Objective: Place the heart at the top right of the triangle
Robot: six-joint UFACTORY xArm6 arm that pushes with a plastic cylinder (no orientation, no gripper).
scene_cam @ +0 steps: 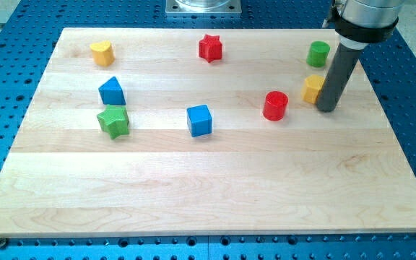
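Wooden board (208, 195) on a blue perforated table, seen from the front. Going left to right: your target, the yellow heart (102, 52), sits near the board's top left corner. Below it and slightly right is the blue triangle (111, 92), with a green star (113, 120) touching its lower edge. Further right come a blue cube (200, 120), a red star (210, 48) near the top edge, a red cylinder (275, 105), a yellow block (313, 88) and a green cylinder (318, 53). The tip (327, 109) rests at the far right, just beside the yellow block (shape partly hidden). The rod stands upright; it has no jaws to spread or close. From the tip, the heart lies well apart, leftward and upward, and likely needs pushing rightward past the triangle.
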